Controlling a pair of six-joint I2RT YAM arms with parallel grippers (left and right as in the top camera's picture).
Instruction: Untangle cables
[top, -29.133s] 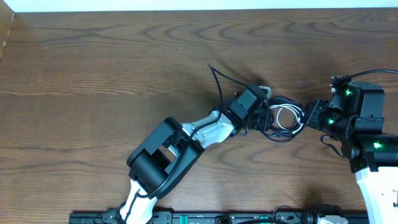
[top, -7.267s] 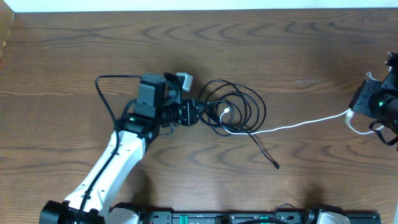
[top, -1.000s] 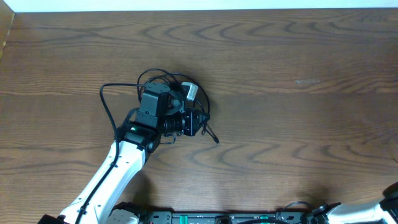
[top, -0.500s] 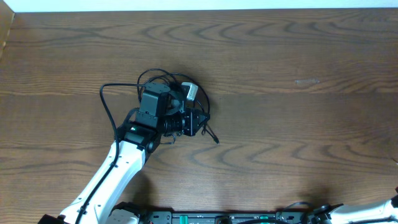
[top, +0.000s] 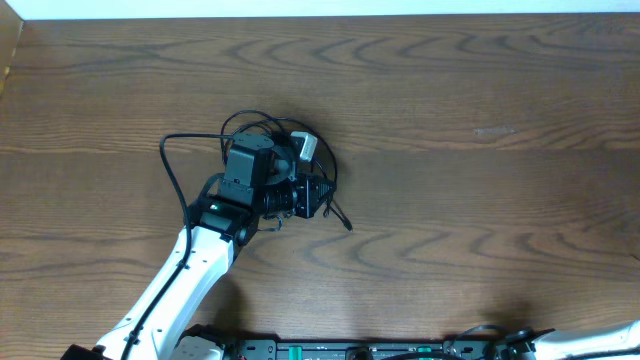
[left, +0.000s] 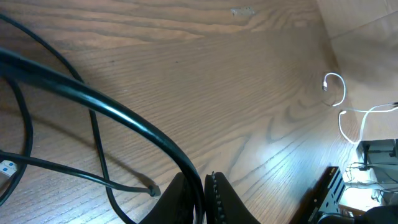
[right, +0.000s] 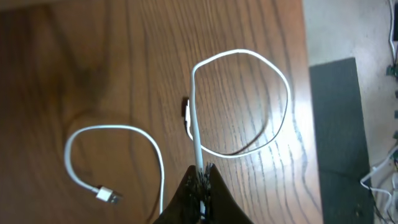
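Note:
The black cable (top: 262, 124) lies in loose loops under and around my left gripper (top: 322, 197) at mid-left of the table. In the left wrist view the left gripper (left: 204, 186) is shut on the black cable (left: 118, 112), whose plug end (left: 153, 191) lies on the wood beside the jaws. The right gripper is out of the overhead view. In the right wrist view the right gripper (right: 201, 177) is shut on the white cable (right: 242, 56), which loops over the table near its edge, its metal plug (right: 104, 196) at lower left. The white cable (left: 339, 106) shows far off in the left wrist view.
The left arm (top: 190, 270) runs from the bottom left up to the coil. A small white-grey camera sits on the left wrist. The table's right edge and a dark mat (right: 351, 137) show in the right wrist view.
Long ago both cables were tangled between the grippers; since then they came apart and the right gripper left the overhead view. Over the last second the right arm visibly moved.

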